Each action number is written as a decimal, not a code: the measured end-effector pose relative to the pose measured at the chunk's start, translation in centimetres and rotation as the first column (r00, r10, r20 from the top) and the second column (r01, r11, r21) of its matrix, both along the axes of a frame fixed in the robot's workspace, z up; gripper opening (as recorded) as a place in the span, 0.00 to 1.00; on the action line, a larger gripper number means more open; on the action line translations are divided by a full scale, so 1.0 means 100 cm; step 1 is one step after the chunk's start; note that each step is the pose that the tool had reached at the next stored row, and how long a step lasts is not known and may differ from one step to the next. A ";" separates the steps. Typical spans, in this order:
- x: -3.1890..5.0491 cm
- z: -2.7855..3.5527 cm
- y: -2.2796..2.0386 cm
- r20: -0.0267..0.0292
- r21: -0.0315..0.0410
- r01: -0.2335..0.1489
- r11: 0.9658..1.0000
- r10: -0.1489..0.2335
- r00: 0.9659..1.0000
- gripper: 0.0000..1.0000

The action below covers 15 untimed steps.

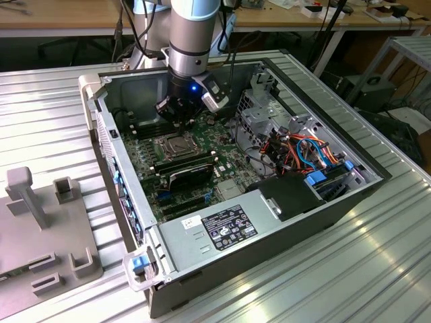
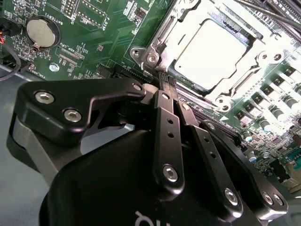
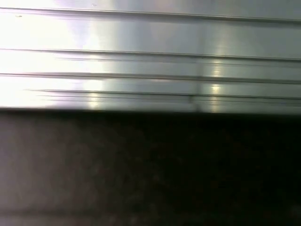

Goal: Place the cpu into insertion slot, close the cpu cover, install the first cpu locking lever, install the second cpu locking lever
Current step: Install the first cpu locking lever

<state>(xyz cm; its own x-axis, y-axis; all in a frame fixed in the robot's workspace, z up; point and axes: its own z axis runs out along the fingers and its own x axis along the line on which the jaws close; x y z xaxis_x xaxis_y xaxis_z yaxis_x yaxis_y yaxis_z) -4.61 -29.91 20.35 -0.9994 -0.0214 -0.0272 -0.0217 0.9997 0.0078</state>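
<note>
one arm worked inside the open computer case (image 1: 296,202) in the exterior view, its gripper (image 1: 176,120) lowered over the far side of the green motherboard (image 1: 145,165). just near of it sat the insertion slot (image 1: 172,145), with the cpu (image 1: 172,144) a pale square inside its metal rim. the black-finned card (image 1: 190,171) lay nearer still, towards the exterior view's right.

in the second wrist view the gripper (image 2: 167,80) had its jaws drawn narrow, tips all but together, holding nothing i could make out. the tips rested at the edge of the cpu cover (image 2: 184,26), which lay flat around the bright cpu (image 2: 216,52). so the chip looked seated and the frame down; the work in hand seemed to be a locking lever beside the socket. doing that well would mean pressing squarely on the thin lever, not the cover, and keeping clear of the small parts nearby.

the first wrist view gave ribbed aluminium (image 3: 150,66) and a dark band.
</note>
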 end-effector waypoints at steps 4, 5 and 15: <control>0.0000 -0.0011 0.0000 0.000 0.000 0.000 1.000 0.000 1.000 0.11; 0.0000 -0.0015 0.0000 0.000 0.000 0.000 1.000 0.000 1.000 0.11; 0.0000 -0.0039 0.0001 0.000 0.009 0.000 1.000 0.000 1.000 0.11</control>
<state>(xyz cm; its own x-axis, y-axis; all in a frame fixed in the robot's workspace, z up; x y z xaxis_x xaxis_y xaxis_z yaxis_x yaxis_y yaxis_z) -4.61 -29.90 19.96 -0.9994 -0.0212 -0.0273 -0.0216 0.9996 0.0170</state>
